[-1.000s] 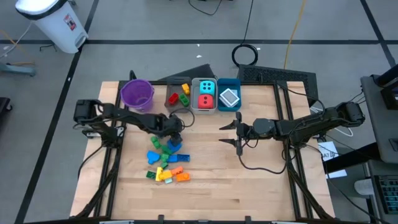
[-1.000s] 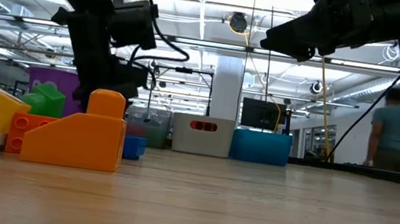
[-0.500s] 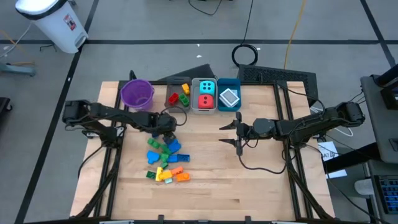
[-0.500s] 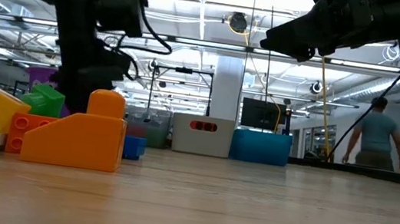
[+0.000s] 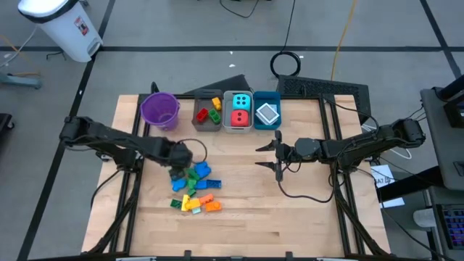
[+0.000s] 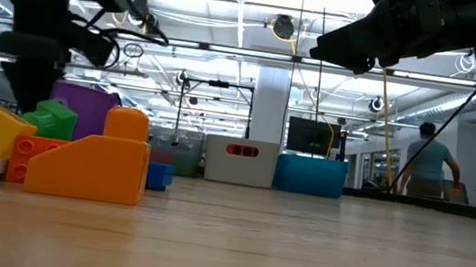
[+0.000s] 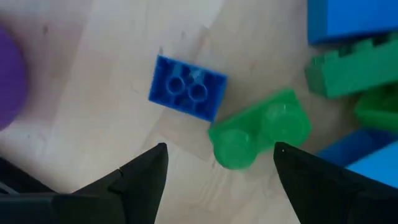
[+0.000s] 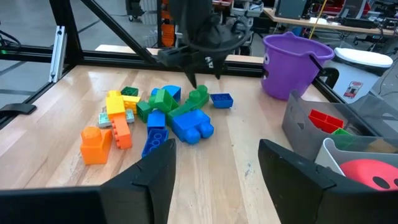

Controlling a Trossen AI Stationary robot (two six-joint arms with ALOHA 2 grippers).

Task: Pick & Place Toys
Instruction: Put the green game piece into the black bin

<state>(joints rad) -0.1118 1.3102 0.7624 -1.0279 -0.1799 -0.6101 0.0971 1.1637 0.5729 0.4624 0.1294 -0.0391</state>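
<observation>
A pile of toy bricks [image 5: 193,185] in blue, green, yellow and orange lies on the wooden table left of centre. My left gripper [image 7: 217,158] is open and points down over the pile's far left end. A green two-stud brick [image 7: 258,127] and a small blue brick [image 7: 186,87] lie on the table below its fingers. From the right wrist view the left gripper [image 8: 202,71] hangs just above these bricks and holds nothing. My right gripper [image 5: 278,154] is open and empty, above the table right of centre.
At the far edge stand a purple bucket [image 5: 159,110], a grey bin [image 5: 196,114] with yellow, red and green bricks, a white bin [image 5: 239,127] with a cyan and a red die, and a blue bin [image 5: 276,111] with white flat pieces. Bare table lies between the grippers.
My left gripper has gone from near the grey bin toward the table's left and near edges, and now hangs over the far left end of the brick pile. The bricks have not moved. A person walks in the room behind.
</observation>
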